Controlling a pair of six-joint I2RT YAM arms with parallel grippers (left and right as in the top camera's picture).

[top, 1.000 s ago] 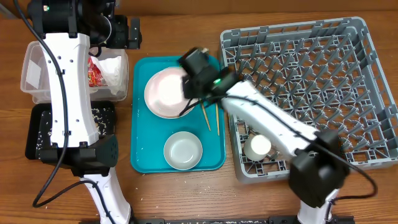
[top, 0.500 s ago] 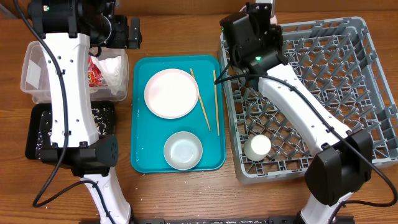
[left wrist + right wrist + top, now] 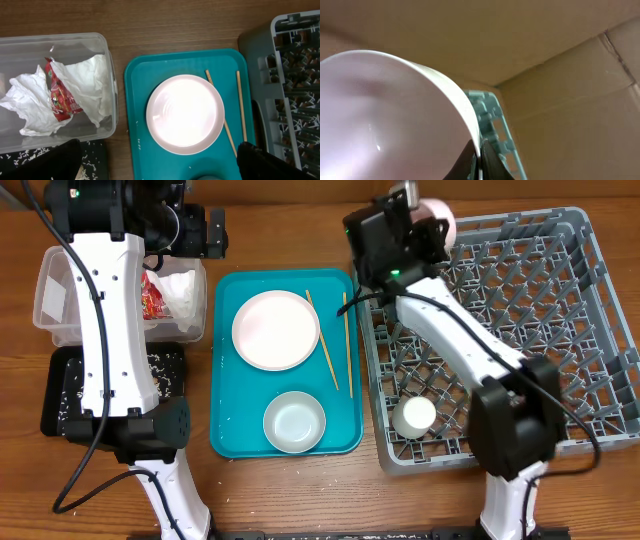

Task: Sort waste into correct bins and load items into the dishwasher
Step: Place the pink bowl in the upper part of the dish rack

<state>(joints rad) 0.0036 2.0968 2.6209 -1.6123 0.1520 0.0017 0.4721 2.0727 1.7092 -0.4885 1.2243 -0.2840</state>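
My right gripper [image 3: 418, 210] is shut on the rim of the small pink bowl [image 3: 440, 218] and holds it tilted above the far left corner of the grey dishwasher rack [image 3: 520, 300]. The right wrist view shows both fingers [image 3: 479, 156] pinching the bowl's rim [image 3: 385, 115]. My left gripper [image 3: 160, 167] is open and empty above the teal tray, which carries the pale plate [image 3: 275, 330], the grey-green bowl [image 3: 295, 421] and two chopsticks [image 3: 326, 352]. The white cup [image 3: 414, 416] sits in the rack. The clear tub [image 3: 55, 295] holds napkins [image 3: 95, 80] and the wrapper [image 3: 60, 95].
The black tray [image 3: 60, 395] with scattered rice grains lies in front of the clear tub. The teal tray [image 3: 230, 430] lies between the bins and the rack. My left arm's white links stand over the bins. A cardboard wall [image 3: 570, 90] is behind the rack.
My right arm has lifted the pink bowl off the teal tray and swung it back and right to the rack's far left corner. The left arm has not moved.
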